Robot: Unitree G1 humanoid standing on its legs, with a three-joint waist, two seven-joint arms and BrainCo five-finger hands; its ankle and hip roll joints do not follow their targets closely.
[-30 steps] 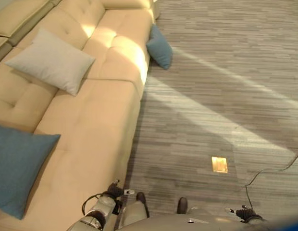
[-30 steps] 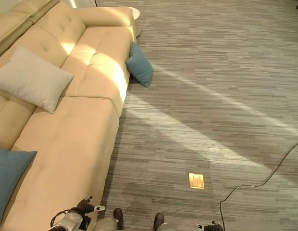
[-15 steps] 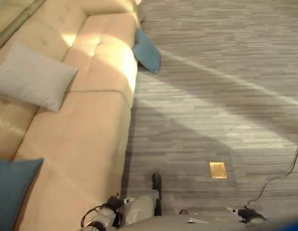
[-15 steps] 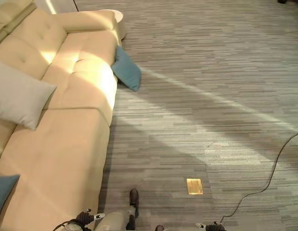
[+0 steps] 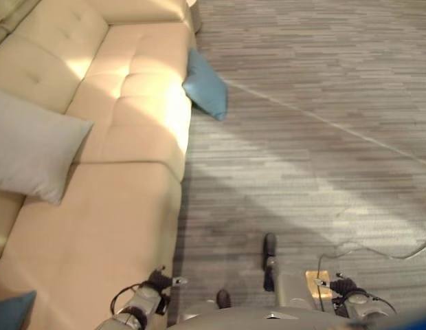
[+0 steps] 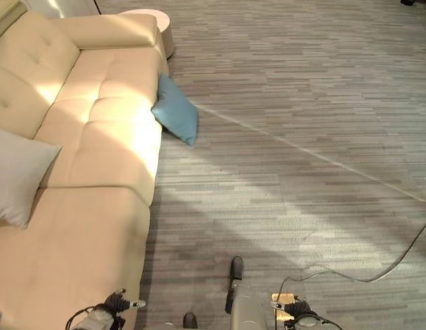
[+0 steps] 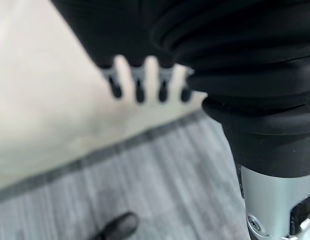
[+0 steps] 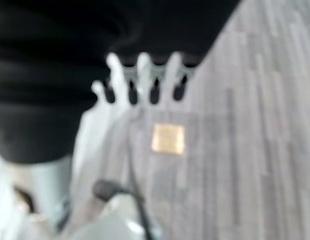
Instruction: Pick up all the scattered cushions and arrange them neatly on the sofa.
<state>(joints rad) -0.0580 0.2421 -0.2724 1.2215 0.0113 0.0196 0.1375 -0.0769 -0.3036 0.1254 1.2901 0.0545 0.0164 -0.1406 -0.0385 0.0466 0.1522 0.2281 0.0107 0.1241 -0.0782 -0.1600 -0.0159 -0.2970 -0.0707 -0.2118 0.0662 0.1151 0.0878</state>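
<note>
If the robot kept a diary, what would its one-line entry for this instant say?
blue cushion: on floor, leaning on sofa front | grey cushion: on sofa seat | left hand: open, empty | right hand: open, empty

A sofa (image 6: 96, 158) runs along the left. One cushion (image 6: 177, 115) leans against its front edge on the floor (image 6: 309, 124). Another cushion (image 6: 17, 175) lies on the seat.

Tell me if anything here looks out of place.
Yes: a blue cushion sits on the carpet, leaning against the front of the sofa rather than on the seat. A grey cushion already lies on the sofa. Both hands, left and right, hold nothing.
</note>
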